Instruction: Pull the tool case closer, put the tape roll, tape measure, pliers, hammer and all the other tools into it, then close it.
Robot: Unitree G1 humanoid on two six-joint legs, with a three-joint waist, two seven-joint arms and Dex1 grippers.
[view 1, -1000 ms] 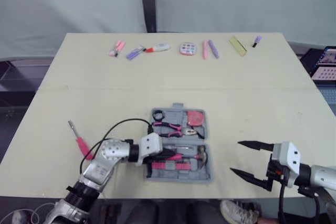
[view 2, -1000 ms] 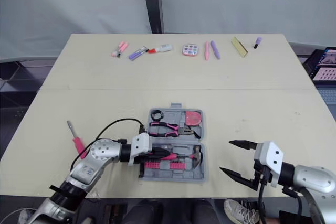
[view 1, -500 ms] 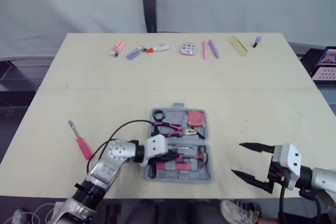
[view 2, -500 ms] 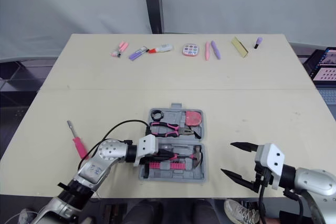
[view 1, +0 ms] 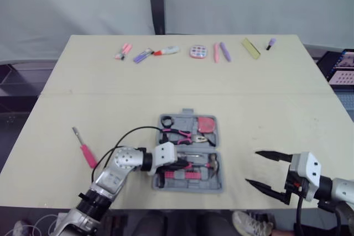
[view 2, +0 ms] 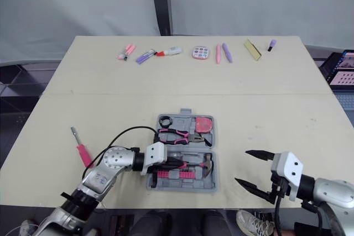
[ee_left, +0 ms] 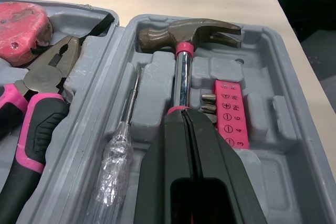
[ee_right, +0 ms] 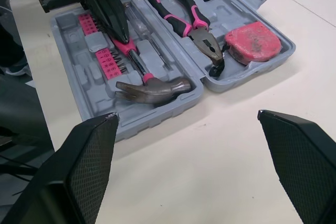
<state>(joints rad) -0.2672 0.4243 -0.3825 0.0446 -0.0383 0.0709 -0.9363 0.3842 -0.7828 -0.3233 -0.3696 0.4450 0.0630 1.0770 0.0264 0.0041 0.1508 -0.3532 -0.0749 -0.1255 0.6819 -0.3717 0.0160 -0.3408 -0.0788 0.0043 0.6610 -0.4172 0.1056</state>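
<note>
1. Right gripper (view 1: 251, 166): fingers spread wide, holding nothing, hovering over the bare table (view 1: 276, 98) near its front edge, well to the right of the tool case (ee_left: 262, 56).
2. Left gripper (ee_left: 185, 115): fingers pressed together, only a thin seam between them. Tips sit on the pink handle end of the hammer (ee_left: 184, 30), inside the case. Cannot tell whether they actually pinch the handle.
3. Tool case: open, lying flat, front-centre of the table between the two arms.
4. Near half of the case: hammer lies in its slot with the head toward the robot's right. Pink bit strip (ee_left: 228, 119) is beside its shaft, and a small clear-handled screwdriver (ee_left: 123, 145) is on the other side.
5. Far half of the case: pliers (ee_left: 44, 77) with pink-black handles, red tape measure (ee_left: 21, 30) at the right end, black tape roll (view 1: 167, 120) at the left end.
6. Pink screwdriver (view 1: 86, 152): on the table left of the case, outside it, apart from the left arm.
7. Far edge of the table: row of small pink, purple and yellow items (view 1: 197, 52), well apart from the case.
</note>
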